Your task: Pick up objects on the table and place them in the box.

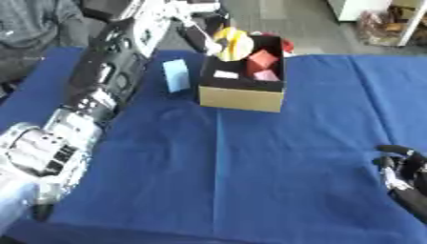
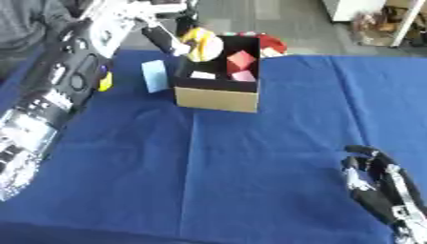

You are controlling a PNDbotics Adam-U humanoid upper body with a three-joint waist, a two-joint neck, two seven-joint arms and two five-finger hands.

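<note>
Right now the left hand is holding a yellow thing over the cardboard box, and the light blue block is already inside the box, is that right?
Not quite. The light blue block is not in the box: in the left eye view it stands on the blue cloth beside the cardboard box, on its left. The rest holds: the left hand has the yellow thing over the box.

Blue cloth (image 1: pixel 250 181) covers the table; grey floor (image 1: pixel 292 19) lies beyond.
</note>
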